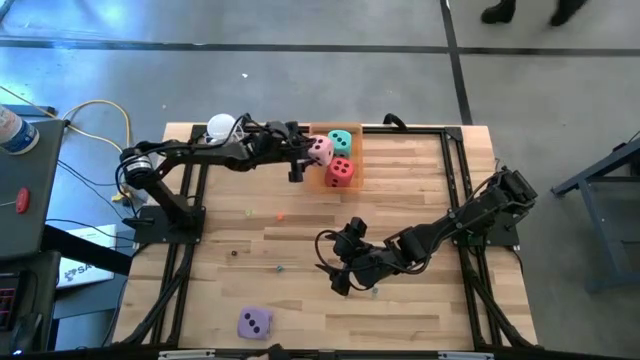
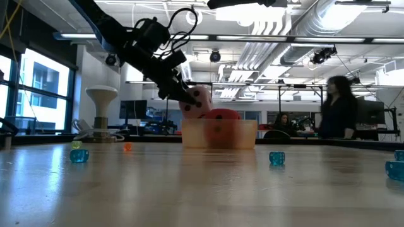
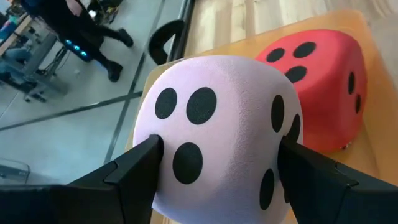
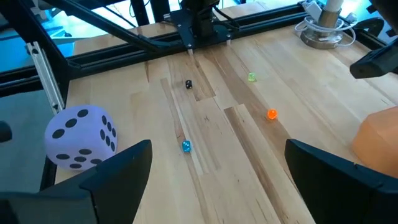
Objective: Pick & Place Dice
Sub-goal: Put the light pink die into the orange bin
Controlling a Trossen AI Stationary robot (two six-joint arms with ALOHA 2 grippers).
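Left tool (image 1: pixel 306 153) grips the pink die (image 1: pixel 319 150), holding it just above the orange tray (image 1: pixel 352 182) at the worktop's (image 1: pixel 300 290) far edge, where the red die (image 1: pixel 341 171) and teal die (image 1: pixel 340 140) sit. Right tool (image 4: pixel 211 168) hangs wide and empty mid-worktop. Purple die (image 1: pixel 254 322) lies alone near the front edge.

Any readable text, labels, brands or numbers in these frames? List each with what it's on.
No readable words, brands or numerals in any view.
Pink die, held in the left gripper: dark pips only, no text.
Red die, purple die, teal die: pips only.
White printed sheet off the table's left edge: print too small to read.
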